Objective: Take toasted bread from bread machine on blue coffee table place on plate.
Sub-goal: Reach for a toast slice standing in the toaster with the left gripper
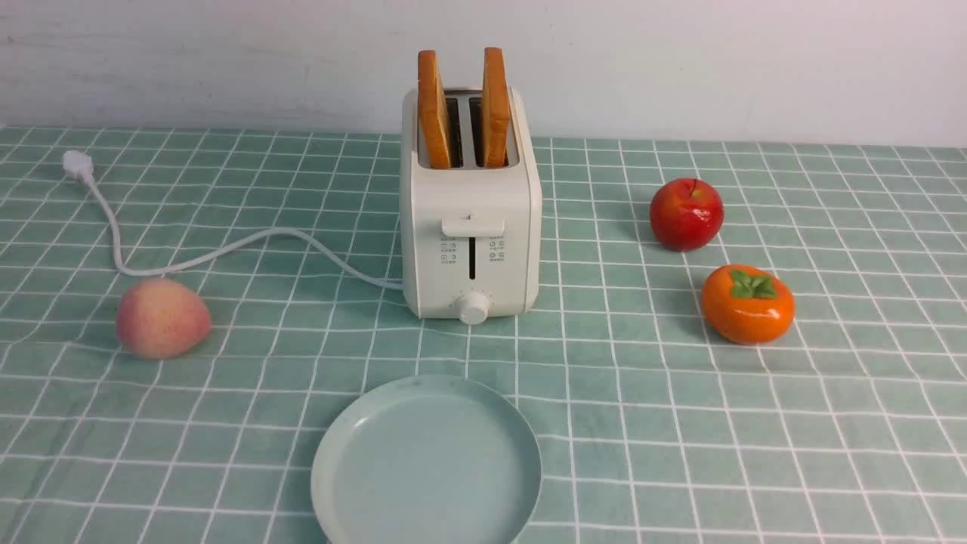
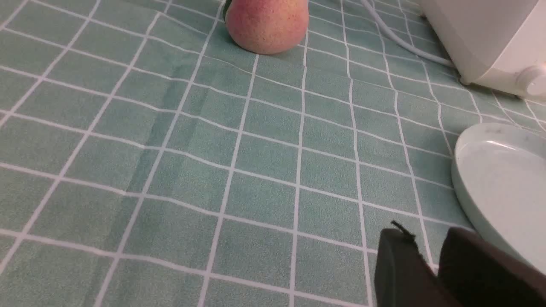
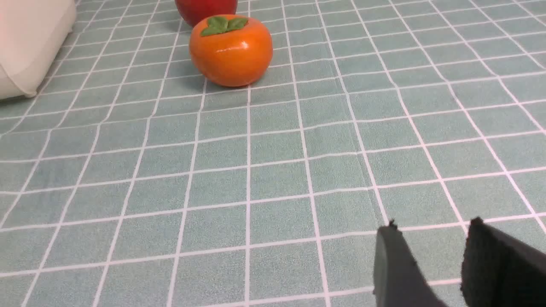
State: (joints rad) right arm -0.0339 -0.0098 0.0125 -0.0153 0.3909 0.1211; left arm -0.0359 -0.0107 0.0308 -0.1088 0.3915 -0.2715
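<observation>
Two slices of toasted bread, one on the left (image 1: 434, 109) and one on the right (image 1: 495, 106), stand upright in the slots of the cream-white bread machine (image 1: 470, 227) at the middle of the blue coffee table (image 1: 680, 423). The pale blue-green plate (image 1: 427, 461) lies empty in front of it. Neither gripper shows in the front view. In the left wrist view, my left gripper (image 2: 426, 238) is slightly open and empty, low over the cloth beside the plate (image 2: 503, 183). In the right wrist view, my right gripper (image 3: 433, 230) is open and empty over bare cloth.
A peach (image 1: 161, 317) lies left of the bread machine, beside its white cord (image 1: 189, 261). A red apple (image 1: 686, 214) and an orange persimmon (image 1: 746, 304) sit to the right. A white wall runs behind the table.
</observation>
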